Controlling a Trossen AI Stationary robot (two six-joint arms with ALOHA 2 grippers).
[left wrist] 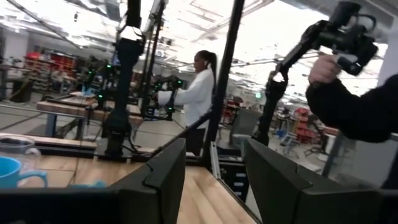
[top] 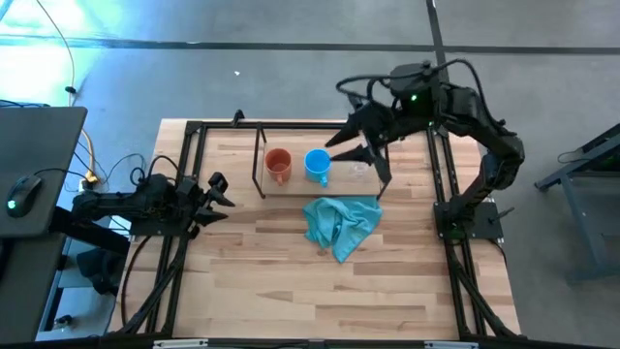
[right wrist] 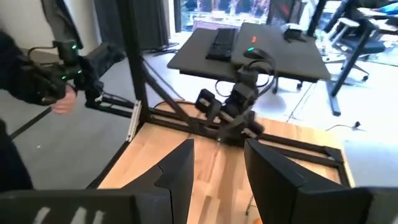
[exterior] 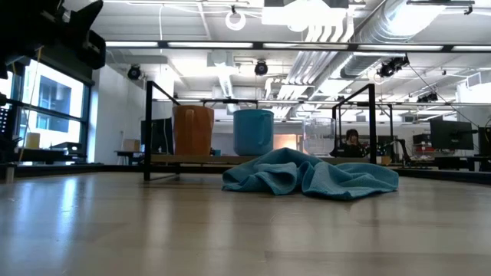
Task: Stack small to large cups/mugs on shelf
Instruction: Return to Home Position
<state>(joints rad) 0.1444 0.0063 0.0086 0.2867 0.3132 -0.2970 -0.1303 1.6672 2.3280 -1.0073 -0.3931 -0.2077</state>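
**Table (top: pixel 291 291).** The top is light wood. A teal cloth (exterior: pixel 311 176) lies crumpled on it, nearest the low camera. In the high view it sits just in front of the right half of the shelf (exterior: pixel 184 159).

**Shelf.** It stands directly behind the cloth, on the far half of the table. Three vessels stand upright on its wood surface in one row, each apart from the next. From left to right in the high view they are:
- orange mug (top: pixel 278 165)
- blue mug (top: pixel 317 165)
- glass cup (top: pixel 360 173)

**Left gripper (top: pixel 218 194).** It sits low at the left side of the table, level with the front of the shelf and well apart from the orange mug. It points right, past the front of the shelf. Its fingers are spread with nothing between them, as the left wrist view also shows.

**Right gripper (top: pixel 341 141).** It hangs above the rear edge of the shelf, behind the blue mug and the glass cup. Its fingers are partly open and grip nothing.

**Room beyond.**
- In the left wrist view, a person (left wrist: pixel 199 93) in a white top stands past the table.
- Closer to that camera, a hand (left wrist: pixel 322 67) in a dark sleeve holds a black handle.
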